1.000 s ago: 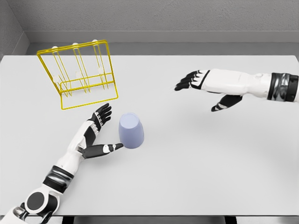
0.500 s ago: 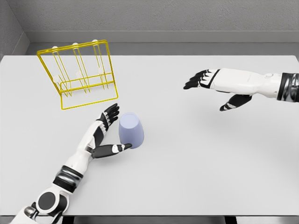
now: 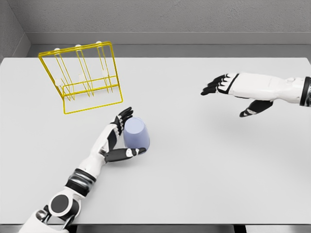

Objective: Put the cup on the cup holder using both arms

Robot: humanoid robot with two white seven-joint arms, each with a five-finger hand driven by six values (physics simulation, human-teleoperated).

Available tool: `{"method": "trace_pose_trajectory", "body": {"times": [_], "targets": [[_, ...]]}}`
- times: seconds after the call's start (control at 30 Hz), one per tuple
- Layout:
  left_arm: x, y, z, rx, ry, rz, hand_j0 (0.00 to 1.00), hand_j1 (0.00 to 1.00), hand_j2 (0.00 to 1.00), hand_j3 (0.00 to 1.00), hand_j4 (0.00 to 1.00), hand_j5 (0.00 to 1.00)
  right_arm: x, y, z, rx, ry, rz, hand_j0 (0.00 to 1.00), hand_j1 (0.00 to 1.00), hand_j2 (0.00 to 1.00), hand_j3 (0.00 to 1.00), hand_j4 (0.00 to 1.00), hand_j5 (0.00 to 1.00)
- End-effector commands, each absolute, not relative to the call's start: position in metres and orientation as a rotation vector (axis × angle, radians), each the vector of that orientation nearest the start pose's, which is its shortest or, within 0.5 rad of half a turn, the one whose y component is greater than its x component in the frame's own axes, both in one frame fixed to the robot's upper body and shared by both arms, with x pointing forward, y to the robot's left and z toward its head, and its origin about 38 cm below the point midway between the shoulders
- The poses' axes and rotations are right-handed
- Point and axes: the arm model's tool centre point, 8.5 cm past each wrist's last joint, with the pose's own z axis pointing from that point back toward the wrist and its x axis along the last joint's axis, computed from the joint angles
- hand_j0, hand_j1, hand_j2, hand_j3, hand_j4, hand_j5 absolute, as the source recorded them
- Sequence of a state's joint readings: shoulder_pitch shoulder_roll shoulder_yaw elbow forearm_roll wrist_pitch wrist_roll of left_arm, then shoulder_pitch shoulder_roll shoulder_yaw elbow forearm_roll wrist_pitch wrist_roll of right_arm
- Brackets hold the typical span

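A bare simulated test room, like a lab bench setup: a plain white surface [image 3: 204, 160] fills the view, grey textured walls [image 3: 170, 17] rise at the far edge and far left, and everything has a flat, rendered look.

A purple cup [image 3: 136, 135] sits upside down on the white table [image 3: 204, 160]. The left hand [image 3: 119, 138] is right up against it, fingers behind it and thumb in front, not closed tight. The yellow wire cup holder [image 3: 82, 77] stands near the back left, apart from the cup. The right hand [image 3: 228, 86] hangs over the table far to the right, fingers spread out
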State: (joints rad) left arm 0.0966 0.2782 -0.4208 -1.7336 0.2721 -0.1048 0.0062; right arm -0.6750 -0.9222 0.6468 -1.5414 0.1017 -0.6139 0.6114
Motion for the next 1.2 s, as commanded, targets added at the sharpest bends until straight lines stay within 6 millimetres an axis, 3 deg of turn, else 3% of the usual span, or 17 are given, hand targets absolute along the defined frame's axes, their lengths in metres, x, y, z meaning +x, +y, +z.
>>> {"method": "trace_pose_trajectory", "body": {"times": [0.0,0.77,0.93,1.17], "targets": [[0.3050,0.1685,0.0636,-0.344,-1.571,-0.353,1.00,1.00,1.00,1.00,1.00,1.00,0.4156,-0.3049,0.2514,-0.200,-1.510,2.050,1.00,1.00,1.00,1.00,1.00,1.00],[0.3095,0.1598,0.0583,-0.356,-1.560,-0.346,1.00,1.00,1.00,1.00,1.00,1.00,0.4148,-0.3000,0.2456,-0.177,-1.508,2.054,1.00,1.00,1.00,1.00,1.00,1.00],[0.3095,0.1602,0.0582,-0.354,-1.559,-0.347,0.76,0.76,0.76,0.76,0.76,0.76,0.4150,-0.3000,0.2462,-0.179,-1.509,2.055,1.00,1.00,1.00,1.00,1.00,1.00],[0.3090,0.1607,0.0578,-0.354,-1.559,-0.347,0.71,0.71,0.71,0.71,0.71,0.71,0.4151,-0.2975,0.2452,-0.172,-1.514,2.055,1.00,1.00,1.00,1.00,1.00,1.00]]}}
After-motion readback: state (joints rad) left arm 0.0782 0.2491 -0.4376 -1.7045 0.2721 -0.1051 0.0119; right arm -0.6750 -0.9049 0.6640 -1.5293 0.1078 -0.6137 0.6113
